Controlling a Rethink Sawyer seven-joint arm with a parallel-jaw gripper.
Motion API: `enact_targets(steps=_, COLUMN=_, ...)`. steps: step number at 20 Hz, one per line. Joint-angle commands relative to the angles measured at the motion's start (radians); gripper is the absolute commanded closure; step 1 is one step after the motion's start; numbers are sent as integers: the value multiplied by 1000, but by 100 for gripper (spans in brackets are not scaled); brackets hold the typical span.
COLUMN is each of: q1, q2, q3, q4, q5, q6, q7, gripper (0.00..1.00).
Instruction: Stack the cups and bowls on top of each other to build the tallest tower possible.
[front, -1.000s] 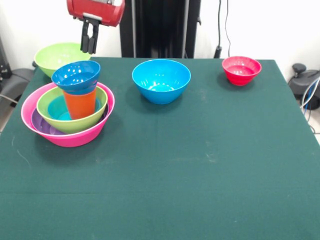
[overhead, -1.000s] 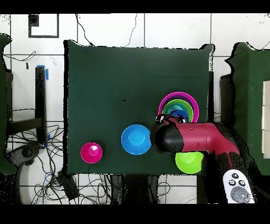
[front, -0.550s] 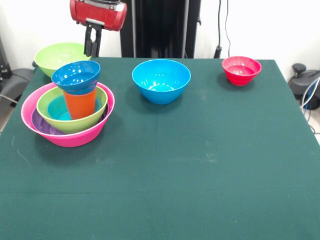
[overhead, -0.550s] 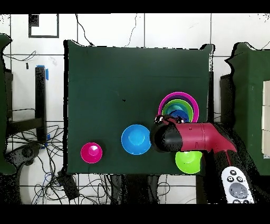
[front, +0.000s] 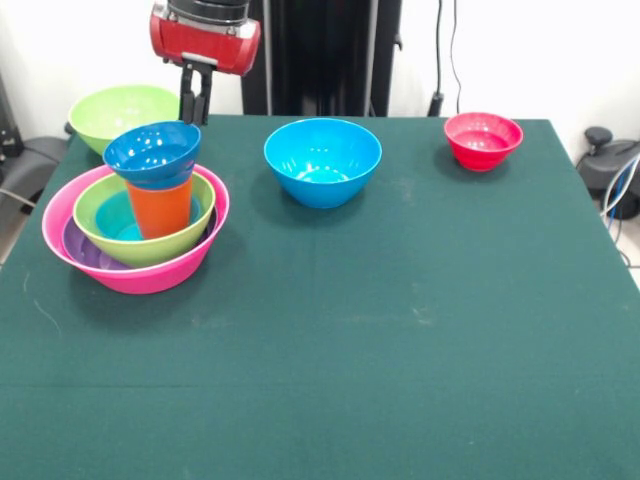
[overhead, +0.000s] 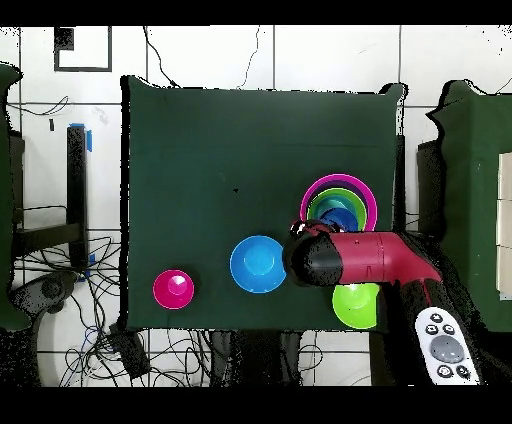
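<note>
tool (front: 194, 100) visible from front and overhead

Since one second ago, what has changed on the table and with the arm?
The gripper has come down and drifted toward the picture's right in the front view, away from the tower. It holds nothing, and its fingers look close together. The small blue bowl stays on the orange cup; the lone blue bowl, red bowl and lime bowl have not moved.
</note>
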Motion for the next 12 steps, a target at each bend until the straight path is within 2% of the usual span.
enact_targets(steps=1, q1=16, q2=85, q3=91, q4=-1, q5=-46, q6=-32, q7=-66, gripper=100)
enact_targets(steps=12, q1=7, q2=101, q3=98, q4=-9, q5=-56, q6=-55, q7=-75, gripper=100)
